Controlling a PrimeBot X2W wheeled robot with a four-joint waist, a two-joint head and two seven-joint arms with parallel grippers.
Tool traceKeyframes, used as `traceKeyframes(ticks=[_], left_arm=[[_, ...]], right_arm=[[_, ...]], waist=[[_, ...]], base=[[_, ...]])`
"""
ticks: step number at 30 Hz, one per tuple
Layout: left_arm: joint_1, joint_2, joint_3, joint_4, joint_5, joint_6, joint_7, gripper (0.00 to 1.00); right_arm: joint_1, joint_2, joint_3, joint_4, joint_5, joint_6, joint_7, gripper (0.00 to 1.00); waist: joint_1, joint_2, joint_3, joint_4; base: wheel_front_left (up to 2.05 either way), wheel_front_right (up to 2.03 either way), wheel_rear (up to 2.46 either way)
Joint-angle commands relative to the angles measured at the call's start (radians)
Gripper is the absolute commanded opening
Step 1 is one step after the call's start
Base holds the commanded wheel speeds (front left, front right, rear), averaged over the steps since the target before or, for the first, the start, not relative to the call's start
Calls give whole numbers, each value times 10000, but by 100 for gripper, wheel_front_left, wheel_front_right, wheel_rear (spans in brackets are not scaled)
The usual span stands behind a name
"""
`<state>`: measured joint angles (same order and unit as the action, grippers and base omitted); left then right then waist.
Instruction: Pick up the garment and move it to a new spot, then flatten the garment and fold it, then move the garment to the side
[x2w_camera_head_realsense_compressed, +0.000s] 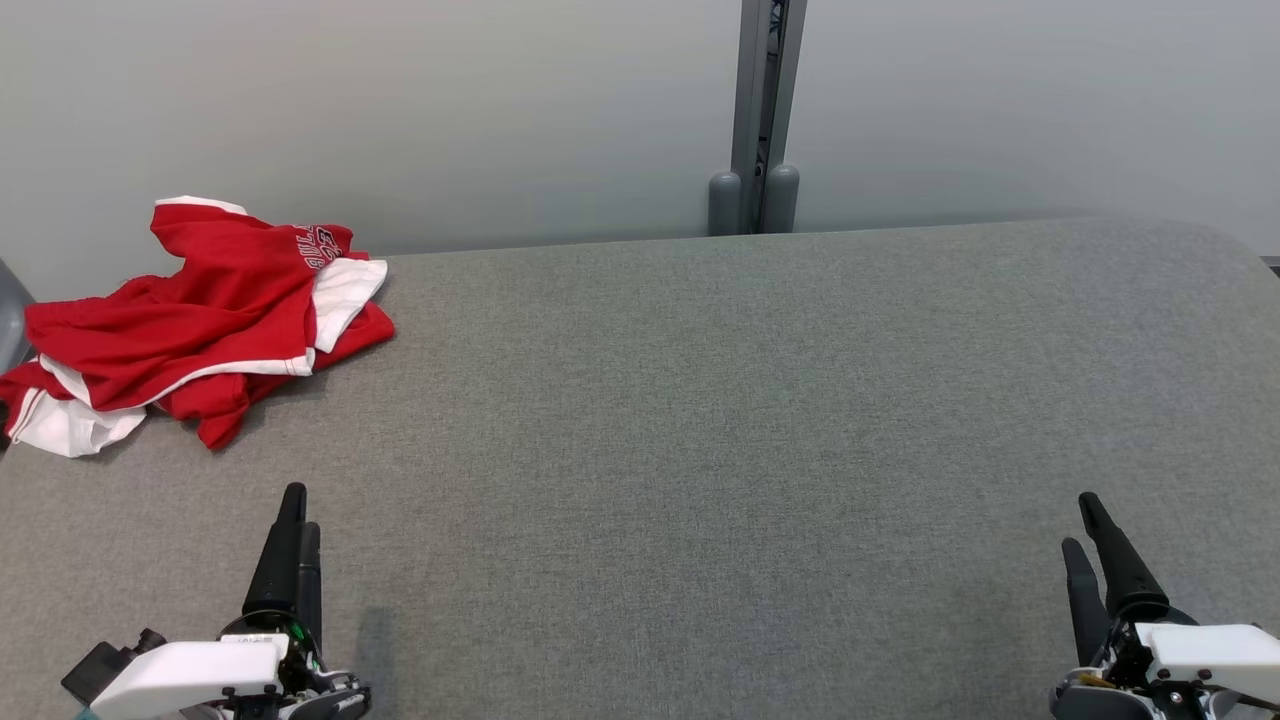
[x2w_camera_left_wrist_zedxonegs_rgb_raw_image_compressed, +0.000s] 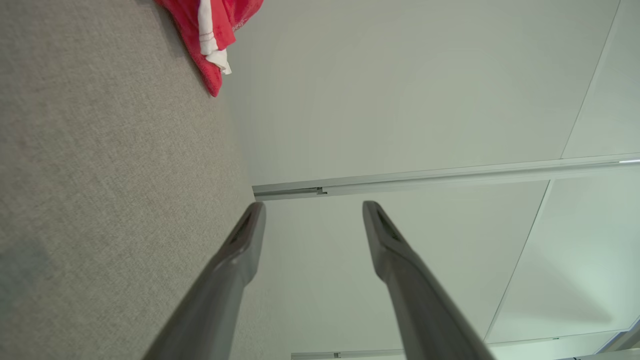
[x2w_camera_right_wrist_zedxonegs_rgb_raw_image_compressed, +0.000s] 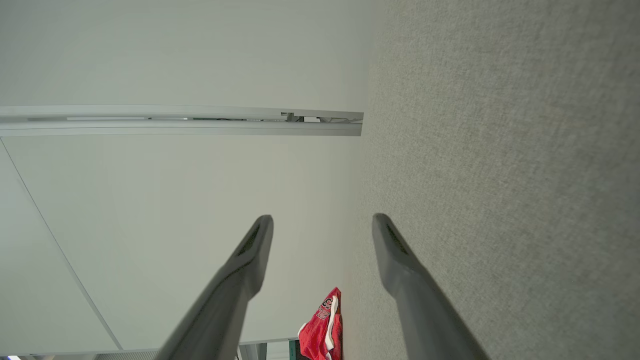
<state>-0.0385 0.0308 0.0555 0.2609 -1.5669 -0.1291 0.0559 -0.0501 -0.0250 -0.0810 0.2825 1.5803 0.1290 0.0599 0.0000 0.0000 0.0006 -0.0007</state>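
A crumpled red garment (x2w_camera_head_realsense_compressed: 190, 320) with white trim lies bunched at the table's far left corner; it also shows as the garment (x2w_camera_left_wrist_zedxonegs_rgb_raw_image_compressed: 210, 30) in the left wrist view and the garment (x2w_camera_right_wrist_zedxonegs_rgb_raw_image_compressed: 322, 327) in the right wrist view. My left gripper (x2w_camera_head_realsense_compressed: 298, 515) hovers near the front left, well short of the cloth, open and empty (x2w_camera_left_wrist_zedxonegs_rgb_raw_image_compressed: 312, 207). Low at the front right stands my right gripper (x2w_camera_head_realsense_compressed: 1082, 520), far from the cloth, its fingers spread with nothing between them (x2w_camera_right_wrist_zedxonegs_rgb_raw_image_compressed: 322, 222).
The grey fabric-covered table (x2w_camera_head_realsense_compressed: 700, 400) stretches wide between the grippers. A pale wall runs behind it, with a grey metal post (x2w_camera_head_realsense_compressed: 760, 110) at the back centre. The garment's left end hangs near the table's left edge.
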Motion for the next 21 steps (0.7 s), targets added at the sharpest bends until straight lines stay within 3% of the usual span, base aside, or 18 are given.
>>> traceKeyframes(ticks=[1, 3, 4, 21], left_arm=[[-126, 95, -40, -230, 124, 16, -46, 100], [-108, 99, -117, -320, 378, 59, -139, 100], [-93, 119, -621, -902, 2111, 500, -573, 100], [-130, 143, -1374, -1389, 5991, 1152, -1211, 100]], right_arm=[[-89, -100, 22, -194, -101, 5, -87, 100], [-72, -106, 21, -240, -293, 5, -180, 100], [51, -134, 81, -785, -2048, 8, -616, 100], [237, -173, 292, -1575, -5326, 12, -1258, 100]], waist=[[0, 0, -1, 0], [0, 0, -7, -3], [0, 0, -32, -6], [0, 0, -45, -3]], base=[[0, 0, 0], [0, 0, 0], [0, 0, 0], [0, 0, 0]])
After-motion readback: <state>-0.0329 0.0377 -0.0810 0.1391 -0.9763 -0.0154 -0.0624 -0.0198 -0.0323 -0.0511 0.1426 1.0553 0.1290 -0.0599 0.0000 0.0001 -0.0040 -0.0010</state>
